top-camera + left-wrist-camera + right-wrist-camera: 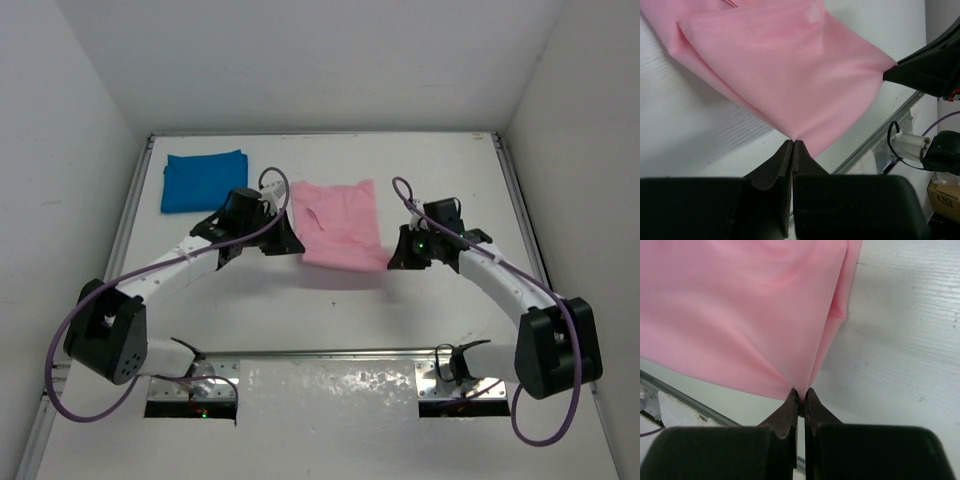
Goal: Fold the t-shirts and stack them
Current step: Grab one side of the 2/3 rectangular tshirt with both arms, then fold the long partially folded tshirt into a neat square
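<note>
Left tool (793,143) clenched on pink t-shirt (340,222) corner; right tool (801,391) pinching other near corner, cloth taut between. Blue t-shirt (204,180) folded, far-left on worktop (330,310).

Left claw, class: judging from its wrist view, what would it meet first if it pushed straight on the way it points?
The pink t-shirt: the left claw is shut on its corner, and the cloth spreads directly ahead of the tips. Depth beyond the cloth is unclear.
</note>
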Robot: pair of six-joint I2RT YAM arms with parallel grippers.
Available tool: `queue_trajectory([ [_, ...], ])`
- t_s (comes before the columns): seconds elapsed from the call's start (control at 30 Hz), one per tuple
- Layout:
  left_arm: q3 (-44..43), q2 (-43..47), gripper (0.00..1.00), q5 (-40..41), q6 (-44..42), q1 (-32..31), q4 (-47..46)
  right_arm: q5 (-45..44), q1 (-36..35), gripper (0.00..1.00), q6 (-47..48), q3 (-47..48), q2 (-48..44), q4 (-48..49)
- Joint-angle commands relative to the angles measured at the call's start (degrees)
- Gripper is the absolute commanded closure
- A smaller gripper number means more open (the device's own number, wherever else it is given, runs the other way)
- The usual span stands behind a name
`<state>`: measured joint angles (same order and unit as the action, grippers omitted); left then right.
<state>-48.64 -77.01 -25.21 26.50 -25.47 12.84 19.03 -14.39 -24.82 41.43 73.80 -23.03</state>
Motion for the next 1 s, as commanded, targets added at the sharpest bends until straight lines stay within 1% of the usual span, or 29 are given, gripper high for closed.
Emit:
queue_trajectory([
  [0.0, -1.54, 0.99, 1.0, -0.28, 1.09, -0.28, 0.7, -2.85, -0.11, 1.0, -0.14, 3.91, -1.29, -3.07],
  [0.17, -3.74, 0.11, 1.0, 1.48, 1.18, -0.28, 1.13, -4.69, -0.11, 1.0, 1.17, 9.88, 0.38, -5.45],
  [0.23, -4.87, -0.07, 1.0, 2.01, 1.18, -0.28, 1.4, -5.14, -0.02, 1.0, 1.61, 12.17, 2.31, -6.41],
  [0.4, -7.51, -1.29, 1.0, 4.2, 1.8, 0.25, 1.92, -5.31, -0.11, 1.0, 3.11, 21.75, 8.72, -8.61],
  [0.57, -13.14, -6.3, 1.0, 4.21, 2.24, 2.18, 3.95, -6.19, -0.02, 1.0, 3.72, 31.85, 16.54, -10.54],
  [0.73, -18.23, -11.22, 1.0, 3.42, 3.56, 4.73, 2.72, -5.49, -0.02, 1.0, 3.37, 41.26, 24.62, -11.51],
  [0.87, -22.54, -15.61, 1.0, 1.22, 4.43, 7.27, 1.4, -4.88, 0.07, 1.0, 2.67, 49.33, 30.43, -11.78],
  [0.93, -24.21, -18.95, 1.0, -0.45, 4.87, 8.59, 0.7, -4.35, 0.15, 1.0, 2.23, 52.07, 32.8, -11.95],
  [0.97, -25.96, -20.88, 1.0, -1.15, 5.05, 9.38, 0.52, -4.17, 0.24, 1.0, 1.97, 55.22, 35.33, -12.3],
])
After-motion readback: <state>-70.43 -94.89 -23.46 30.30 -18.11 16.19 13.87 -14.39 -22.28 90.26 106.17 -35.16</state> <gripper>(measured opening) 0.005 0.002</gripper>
